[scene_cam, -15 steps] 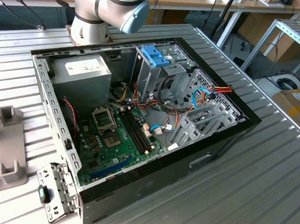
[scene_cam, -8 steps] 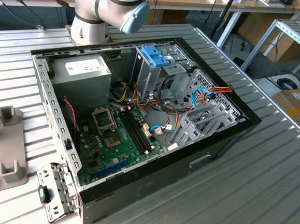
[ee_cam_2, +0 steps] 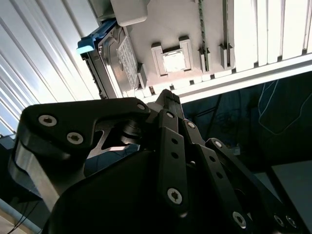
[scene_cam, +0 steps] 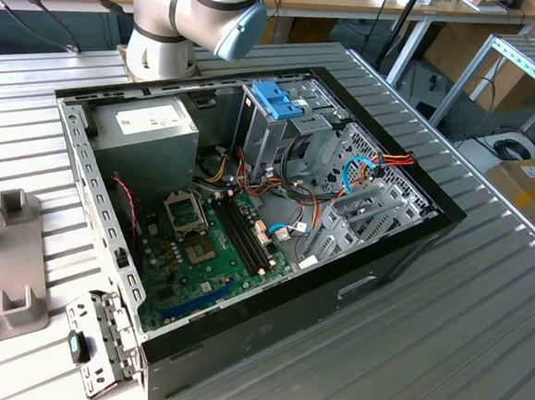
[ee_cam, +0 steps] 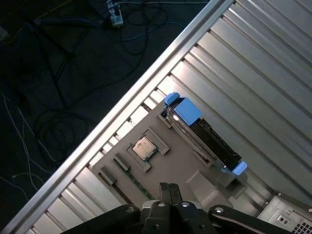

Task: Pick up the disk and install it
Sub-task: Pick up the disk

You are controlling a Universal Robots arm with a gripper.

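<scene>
Hovering over the bench [ee_cam: 253,63] with my pincer [ee_cam: 169,187] closed and empty, I saw the disk [ee_cam: 207,139] standing on edge in its grey holder [ee_cam: 180,158], apart from me, so neither pickup nor installation was done.

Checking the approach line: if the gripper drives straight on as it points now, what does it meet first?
Likely the grey holder, on bare plate between the chip and the disk, not the disk itself. The gripper has jaws shut; depth unclear.
</scene>
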